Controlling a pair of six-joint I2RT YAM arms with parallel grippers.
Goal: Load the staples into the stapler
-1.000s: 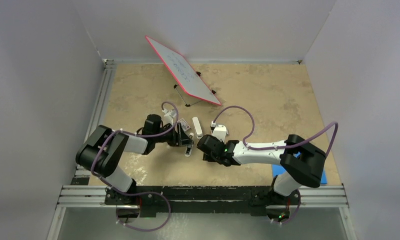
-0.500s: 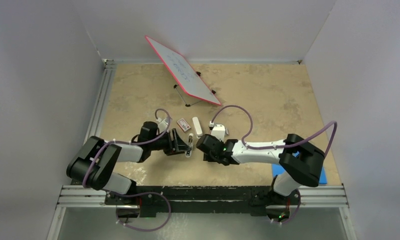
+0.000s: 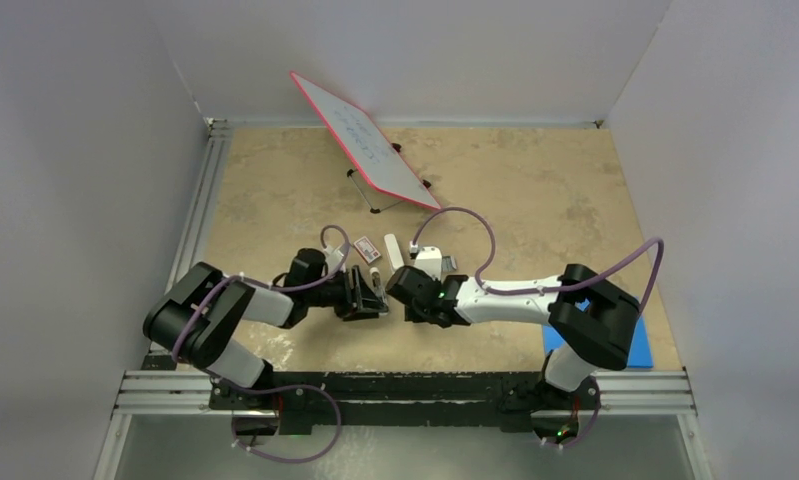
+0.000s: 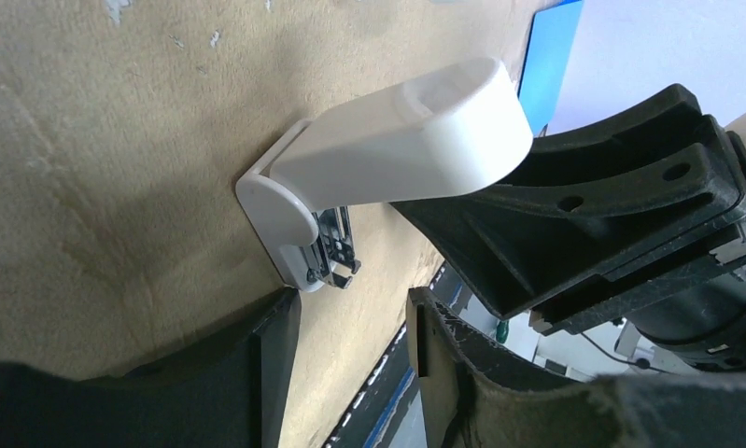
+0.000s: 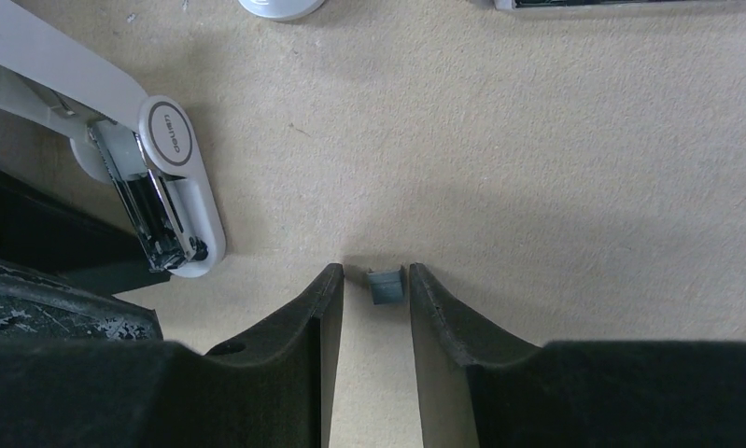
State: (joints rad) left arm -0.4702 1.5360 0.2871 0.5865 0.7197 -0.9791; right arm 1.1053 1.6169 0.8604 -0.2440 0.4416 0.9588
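Up close from the right wrist, the right gripper (image 5: 375,273) points down at the tan table (image 5: 555,149) with its fingers a narrow gap apart. A small grey block (image 5: 386,287) of staples sits in that gap. It rests against the finger on the frame's right and clear of the other, so it is not pinched from both sides. The stapler (image 5: 168,138) lies to the left of the fingers, near but not touching them. It is hinged open, with its white upper arm swung toward the frame's upper left and the metal staple channel in its base exposed.

From the left wrist, the left gripper (image 4: 352,306) is moderately open with nothing between its fingers. The stapler's base lies on the table just ahead of the fingertips, with the channel's end toward the gap. Its upper arm rises to the right, over the black body of the right gripper. A corner of the blue pad (image 4: 548,56) shows behind.

From above, the two grippers sit close together low over the table's near middle, and the stapler is partly hidden between them. A red-and-white box lies flat just beyond the left gripper, held by neither. The red-framed whiteboard (image 3: 367,142) stands tilted farther back.
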